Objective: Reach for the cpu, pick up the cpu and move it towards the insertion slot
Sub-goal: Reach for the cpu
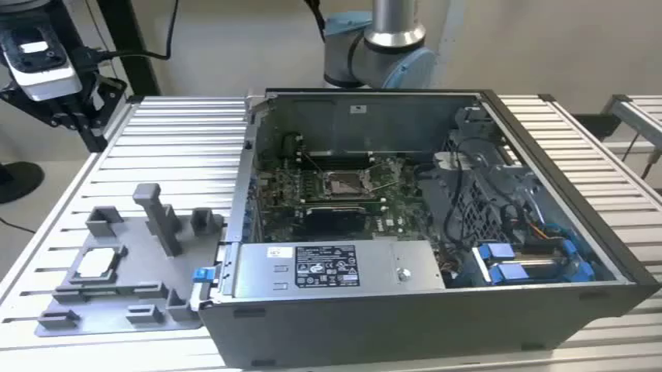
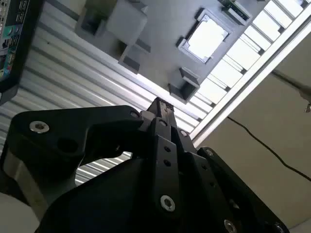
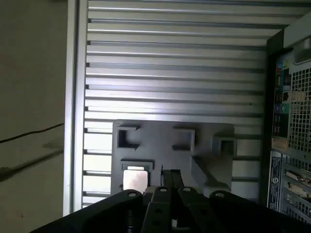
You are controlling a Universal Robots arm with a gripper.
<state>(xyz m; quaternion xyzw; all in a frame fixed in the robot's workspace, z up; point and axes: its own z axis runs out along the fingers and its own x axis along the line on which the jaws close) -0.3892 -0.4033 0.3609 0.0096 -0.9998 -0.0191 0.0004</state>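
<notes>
The cpu point(image 1: 95, 263) is a pale silver square lying flat in a recess of the grey fixture tray point(image 1: 135, 310), at the exterior view's left. Both wrist views show it from well above, the cpu point(image 2: 206, 36) bright against the tray and the cpu point(image 3: 134, 178) just beside my fingertips in the picture. My gripper point(image 2: 160, 104) point(image 3: 171, 174) hangs high over the tray, its black fingers pressed together with nothing in them. The insertion slot point(image 1: 345, 183), a shiny framed socket with a dark centre, sits on the motherboard inside the open computer case point(image 1: 579, 256).
The arm's black and white tool head point(image 1: 46, 66) hangs at the exterior view's upper left, over the ribbed aluminium table point(image 1: 186, 139). Upright grey posts point(image 1: 160, 217) stand on the tray beside the cpu. The case's walls, cables and blue drive clips point(image 1: 507, 263) surround the motherboard.
</notes>
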